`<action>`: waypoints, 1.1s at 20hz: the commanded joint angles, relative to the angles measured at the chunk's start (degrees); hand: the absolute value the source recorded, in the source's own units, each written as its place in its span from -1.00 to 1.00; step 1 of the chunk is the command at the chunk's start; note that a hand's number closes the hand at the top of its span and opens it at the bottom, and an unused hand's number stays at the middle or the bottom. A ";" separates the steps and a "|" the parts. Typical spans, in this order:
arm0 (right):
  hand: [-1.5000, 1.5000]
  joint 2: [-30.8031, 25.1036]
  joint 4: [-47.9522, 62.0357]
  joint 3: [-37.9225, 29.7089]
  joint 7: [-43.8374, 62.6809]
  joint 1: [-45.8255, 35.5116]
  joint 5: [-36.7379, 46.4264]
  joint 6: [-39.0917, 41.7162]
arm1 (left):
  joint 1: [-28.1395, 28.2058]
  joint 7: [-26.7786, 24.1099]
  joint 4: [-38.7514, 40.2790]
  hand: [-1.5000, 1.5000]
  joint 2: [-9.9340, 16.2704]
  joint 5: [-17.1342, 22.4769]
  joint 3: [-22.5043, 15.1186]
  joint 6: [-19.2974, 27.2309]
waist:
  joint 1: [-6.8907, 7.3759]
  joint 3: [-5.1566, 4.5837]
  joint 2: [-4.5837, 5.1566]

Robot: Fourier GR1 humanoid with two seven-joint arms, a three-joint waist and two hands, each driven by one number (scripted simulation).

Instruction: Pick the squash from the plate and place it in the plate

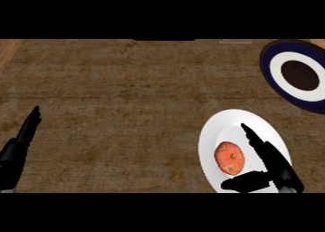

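An orange squash lies on a white plate at the lower right of the head view. My right hand hovers over that plate just right of the squash, fingers straight and pointing up-left, thumb stretched out below the squash; it holds nothing. A dark blue plate with a white ring and a dark centre sits at the far right, near the counter's back edge. Near the lower left edge, my left hand rests open with fingers up.
The brown counter top stretches wide between the two hands. A lighter wooden strip shows at the upper left corner.
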 commanded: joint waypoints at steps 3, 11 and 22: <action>1.00 2.58 7.46 -3.24 -7.60 -1.49 0.77 2.21 | 0.40 1.54 -1.69 0.00 -4.13 -3.22 -1.73 1.51 | 0.08 0.13 0.12; 1.00 -5.43 12.48 -11.75 -16.09 -6.02 -1.30 8.32 | -1.15 -1.43 1.02 0.00 -2.09 -2.45 1.04 -0.80 | 0.69 0.22 0.44; 1.00 -31.98 24.74 -22.04 -36.22 -9.51 5.24 16.80 | -2.36 -1.14 -0.25 0.00 -2.73 -1.85 0.10 -1.30 | 2.89 1.34 2.58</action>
